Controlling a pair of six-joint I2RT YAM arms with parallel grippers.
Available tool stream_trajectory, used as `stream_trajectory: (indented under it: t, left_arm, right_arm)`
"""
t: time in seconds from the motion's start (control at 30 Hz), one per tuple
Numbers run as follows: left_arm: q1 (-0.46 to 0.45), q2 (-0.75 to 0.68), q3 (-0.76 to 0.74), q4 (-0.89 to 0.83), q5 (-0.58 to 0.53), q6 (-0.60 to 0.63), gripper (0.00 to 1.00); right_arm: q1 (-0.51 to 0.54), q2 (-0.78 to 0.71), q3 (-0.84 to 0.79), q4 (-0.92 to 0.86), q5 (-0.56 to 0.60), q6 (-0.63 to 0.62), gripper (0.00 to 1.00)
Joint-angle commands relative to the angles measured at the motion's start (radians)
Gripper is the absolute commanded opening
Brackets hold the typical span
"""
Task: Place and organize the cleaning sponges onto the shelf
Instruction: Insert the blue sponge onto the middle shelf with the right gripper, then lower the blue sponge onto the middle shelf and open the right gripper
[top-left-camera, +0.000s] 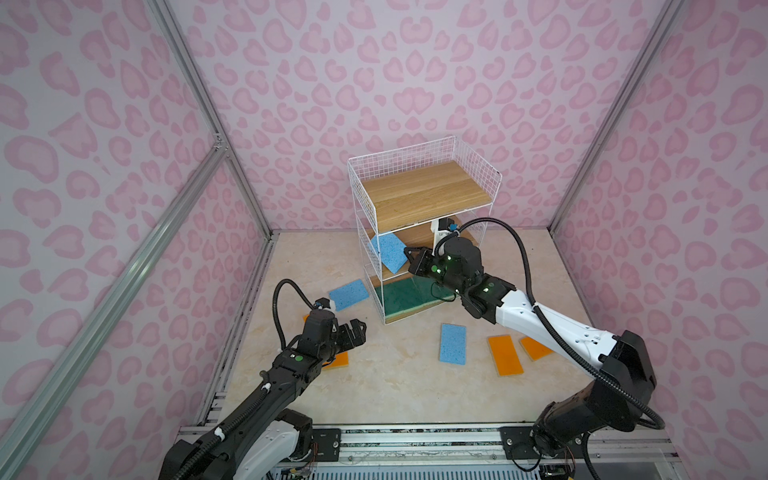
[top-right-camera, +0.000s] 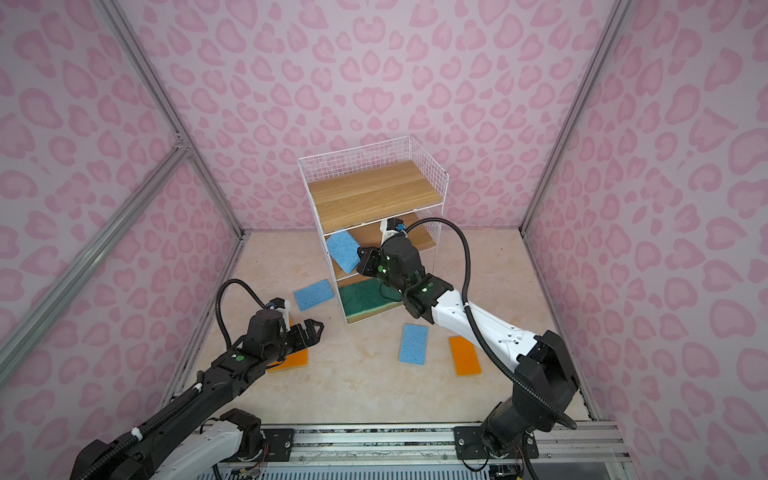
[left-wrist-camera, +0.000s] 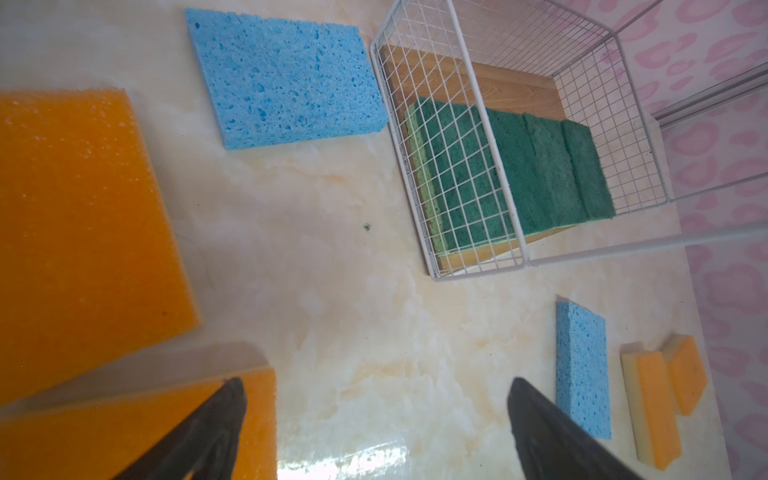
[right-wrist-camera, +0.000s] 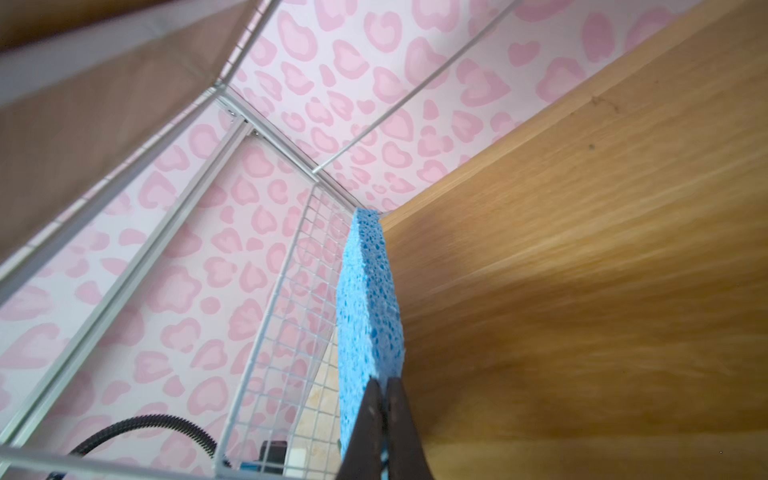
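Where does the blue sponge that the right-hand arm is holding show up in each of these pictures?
Top view: blue sponge, tilted in the shelf's middle tier, against its left side.
Top view: same place.
Left wrist: not in it.
Right wrist: edge-on, pinched by the right gripper.
Shared landmark: the shelf's white wire side.

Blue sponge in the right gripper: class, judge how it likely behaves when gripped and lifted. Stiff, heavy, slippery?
The blue sponge is probably light and fairly stiff: the right gripper holds it by one edge and it hardly droops. It likely squashes easily, since the jaws are nearly shut on it. Its open pores suggest little slipping.
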Motion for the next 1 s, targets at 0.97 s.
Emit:
stream_trajectory:
  t: [0.97]
  left_arm:
    - [0.002,-0.032,-0.025,0.045,0.006,-0.01,0.99]
  right_arm:
    - [0.088,-0.021,-0.132,0.219,0.27,0.155,0.0]
